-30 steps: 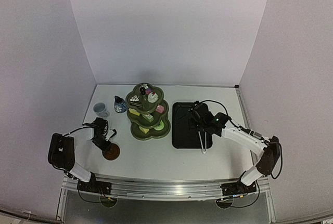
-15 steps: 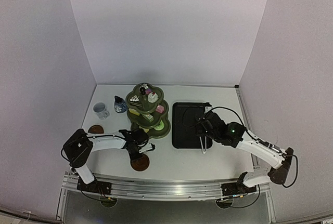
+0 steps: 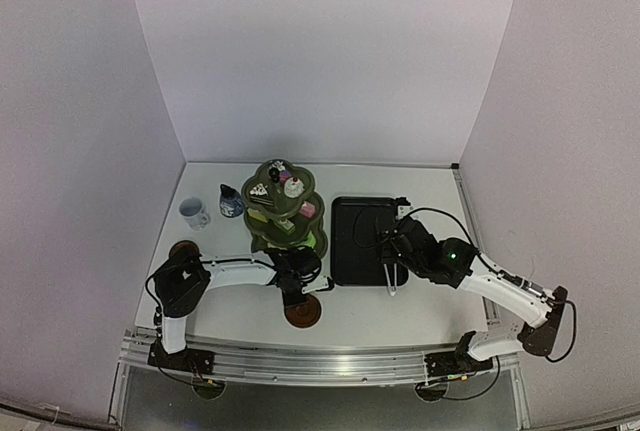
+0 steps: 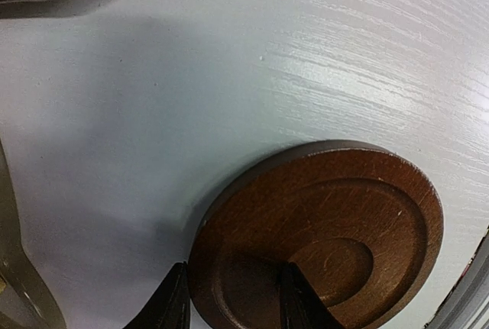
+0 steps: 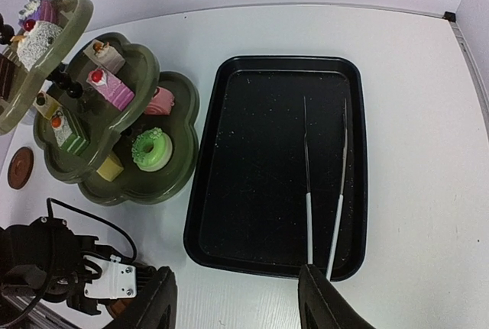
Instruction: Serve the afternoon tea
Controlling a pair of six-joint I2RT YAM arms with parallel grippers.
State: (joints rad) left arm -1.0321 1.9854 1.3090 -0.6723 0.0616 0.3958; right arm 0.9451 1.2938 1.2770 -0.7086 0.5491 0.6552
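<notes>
While at the coaster-laying step: left pincer (image 4: 233,298) clamped on rim of brown coaster (image 4: 344,222), front middle of desk (image 4: 229,77), near cake stand (image 5: 153,188); touching desk or not, unclear. Second coaster (image 3: 183,248) at left, near mug (image 3: 194,213). Right pincer (image 5: 241,302) apart, empty, above tongs (image 5: 307,214) in tray (image 5: 252,176). Next, probably: set flat, release.

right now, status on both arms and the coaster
Left jaws shut on brown coaster. Right jaws open over black tray, tongs lying in it. Stand close behind the coaster.

No legible text, label, brand or number on anything here.
</notes>
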